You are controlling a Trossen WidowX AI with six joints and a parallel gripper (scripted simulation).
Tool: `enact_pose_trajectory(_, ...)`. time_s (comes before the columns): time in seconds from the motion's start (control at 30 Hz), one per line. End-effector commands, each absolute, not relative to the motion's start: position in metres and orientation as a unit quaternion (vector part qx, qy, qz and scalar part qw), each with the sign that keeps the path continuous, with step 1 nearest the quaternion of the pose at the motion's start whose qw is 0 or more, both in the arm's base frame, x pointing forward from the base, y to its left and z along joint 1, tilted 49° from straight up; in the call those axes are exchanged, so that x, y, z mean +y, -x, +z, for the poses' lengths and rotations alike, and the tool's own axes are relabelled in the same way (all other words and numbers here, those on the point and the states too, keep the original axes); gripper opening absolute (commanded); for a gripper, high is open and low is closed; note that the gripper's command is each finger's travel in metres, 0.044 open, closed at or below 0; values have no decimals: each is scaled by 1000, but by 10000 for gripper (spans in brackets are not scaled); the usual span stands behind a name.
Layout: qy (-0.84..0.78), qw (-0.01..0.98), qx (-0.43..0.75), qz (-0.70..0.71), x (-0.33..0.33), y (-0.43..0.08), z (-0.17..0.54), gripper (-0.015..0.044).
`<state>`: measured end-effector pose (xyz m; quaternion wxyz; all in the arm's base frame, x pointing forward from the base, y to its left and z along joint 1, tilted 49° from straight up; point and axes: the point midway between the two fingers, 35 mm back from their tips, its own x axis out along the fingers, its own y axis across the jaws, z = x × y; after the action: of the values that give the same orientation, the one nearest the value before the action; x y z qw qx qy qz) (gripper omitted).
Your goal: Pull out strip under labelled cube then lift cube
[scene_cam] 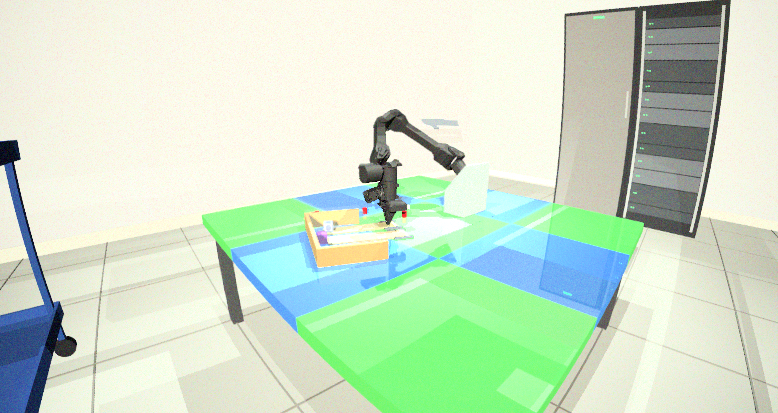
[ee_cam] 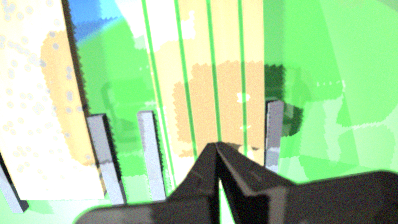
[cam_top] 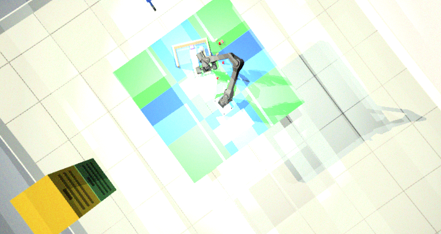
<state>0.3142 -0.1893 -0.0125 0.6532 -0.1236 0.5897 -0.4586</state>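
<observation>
My gripper (cam_top: 206, 68) (scene_cam: 388, 223) (ee_cam: 214, 149) is shut and empty, pointing down. Its tips are over or touching the green-lined strip (ee_cam: 230, 90); whether they touch it is unclear. A pale dotted strip (ee_cam: 30, 100) (cam_top: 193, 59) lies beside it, to the left in the wrist view. A whitish cube with a grey mark (scene_cam: 328, 225), seemingly the labelled one, sits inside the tray near its closed end, apparently at the far end of the green-lined strip. A purple cube (cam_top: 191, 46) (scene_cam: 322, 237) is by the dotted strip's end. The cube contacts are too small to tell.
A wooden tray wall (cam_top: 189, 43) (scene_cam: 352, 255) encloses three sides, open toward the arm's base. Grey rails (ee_cam: 105, 155) (ee_cam: 273, 130) flank the strips. Small red pieces (cam_top: 219, 43) (cam_top: 223, 62) (cam_top: 217, 78) stand beside the tray and arm. A pale block (scene_cam: 468, 192) is near the arm's base.
</observation>
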Motion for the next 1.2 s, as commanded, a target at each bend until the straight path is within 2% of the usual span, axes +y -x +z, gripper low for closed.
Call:
enact_pose_trajectory(0.0, 124, 652, 590, -459, -191, -314, -13, 0)
enact_pose_trajectory(1.17, 124, 652, 591, -458, -173, -272, -30, 0)
